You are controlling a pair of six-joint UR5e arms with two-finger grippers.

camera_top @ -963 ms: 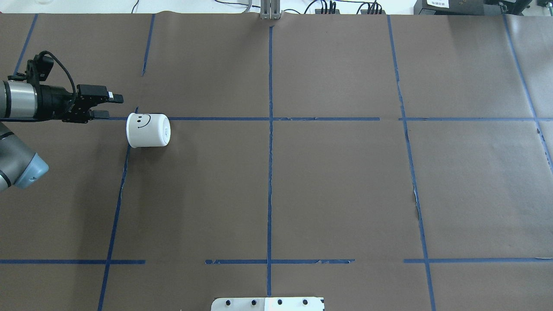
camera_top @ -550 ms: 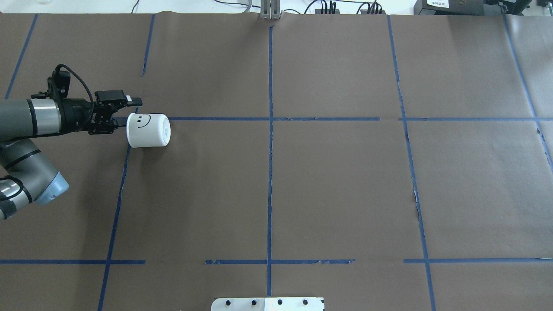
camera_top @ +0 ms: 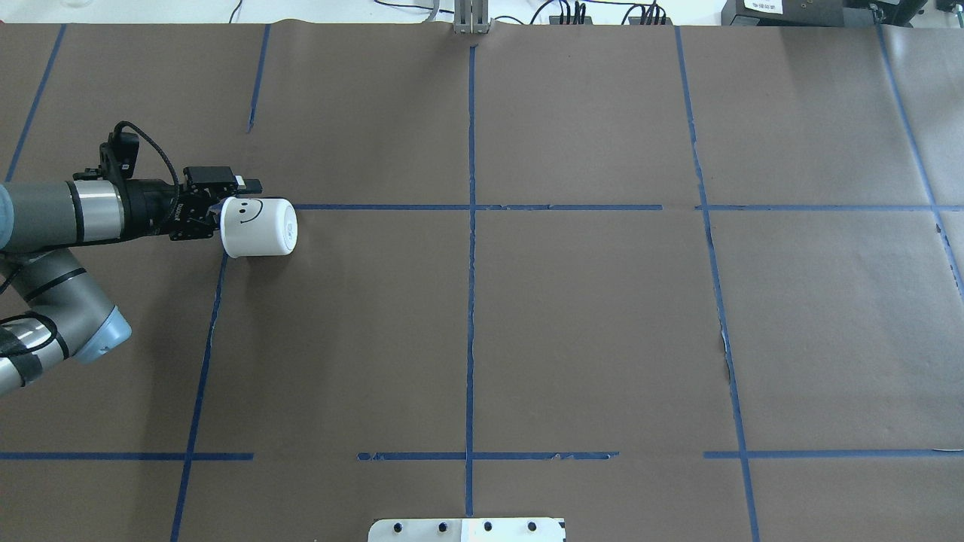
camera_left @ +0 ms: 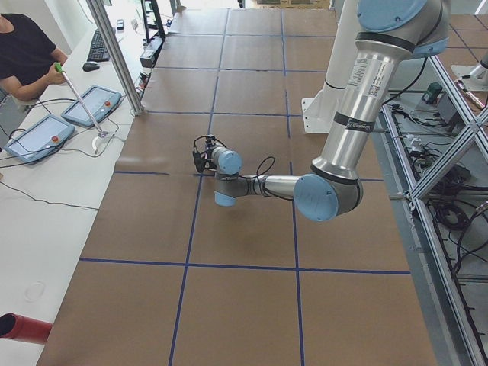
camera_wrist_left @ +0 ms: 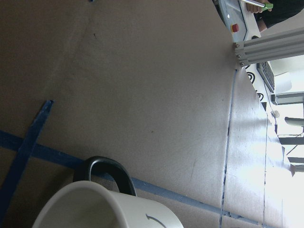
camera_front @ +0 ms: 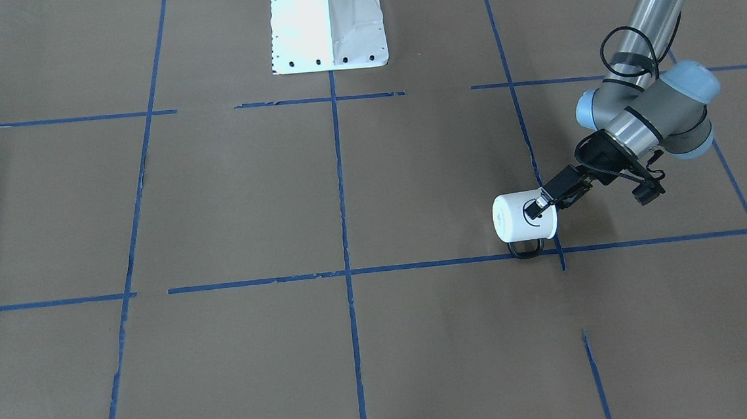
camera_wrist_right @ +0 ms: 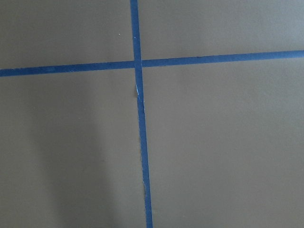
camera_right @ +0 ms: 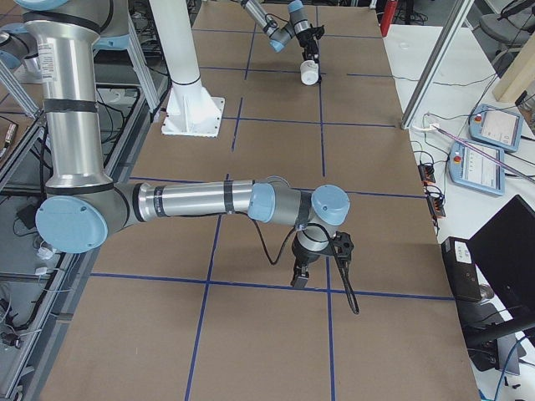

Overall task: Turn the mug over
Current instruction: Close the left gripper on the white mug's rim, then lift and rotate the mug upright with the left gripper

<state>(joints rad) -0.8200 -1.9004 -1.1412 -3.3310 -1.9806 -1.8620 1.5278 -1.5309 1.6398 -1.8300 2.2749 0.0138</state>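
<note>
The mug (camera_top: 260, 228) is hiding nearly all of its own handle from the overhead camera, and it is covering one finger of the left gripper (camera_top: 239, 199) at its mouth. The left wrist view's bottom edge is cutting off most of the mug. From the table's left end, the near arm (camera_left: 267, 185) is blocking the mug entirely. The right gripper (camera_right: 299, 278) is showing large enough in the right view to read its jaws as open.
</note>
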